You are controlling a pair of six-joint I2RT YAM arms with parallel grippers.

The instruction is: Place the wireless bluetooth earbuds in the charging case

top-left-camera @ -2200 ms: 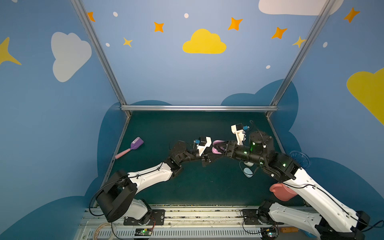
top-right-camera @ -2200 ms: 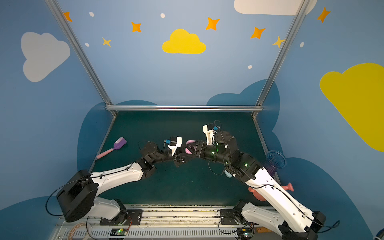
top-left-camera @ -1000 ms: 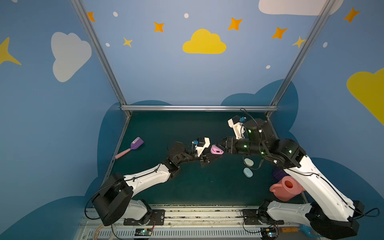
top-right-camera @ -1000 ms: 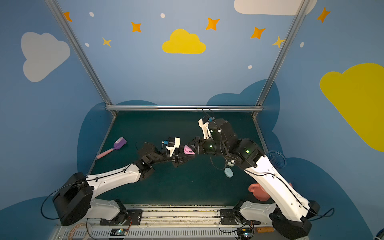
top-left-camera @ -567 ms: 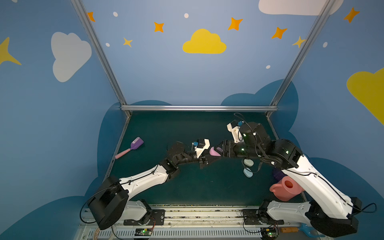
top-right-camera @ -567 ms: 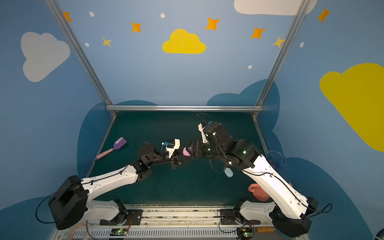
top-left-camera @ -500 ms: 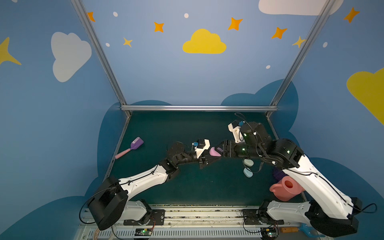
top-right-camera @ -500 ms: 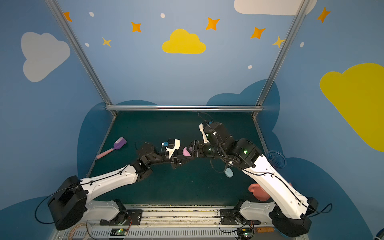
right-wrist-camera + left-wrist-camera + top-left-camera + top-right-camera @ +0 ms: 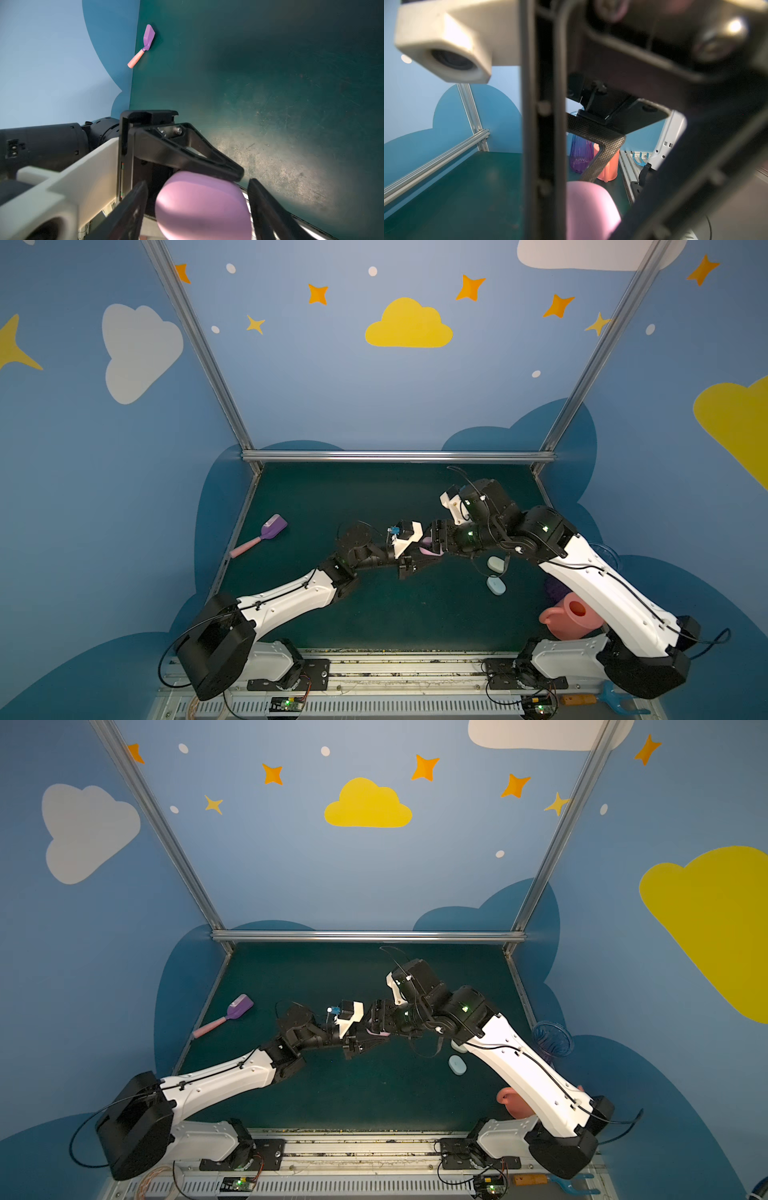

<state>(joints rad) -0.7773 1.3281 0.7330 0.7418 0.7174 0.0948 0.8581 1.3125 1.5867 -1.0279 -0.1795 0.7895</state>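
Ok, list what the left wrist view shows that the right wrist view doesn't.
Left wrist only: a purple vase and a watering can standing side by side, plus the right arm's camera. Right wrist only: the scoop lying by the wall, and the right fingers standing apart on either side of the pink case, not touching it. Both: the pink case, close up, and the green table.

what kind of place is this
Probably a robot-training cell styled like a nursery: two white-and-black robot arms, blue walls with painted yellow clouds, a purple-and-pink plastic scoop on the dark green table.
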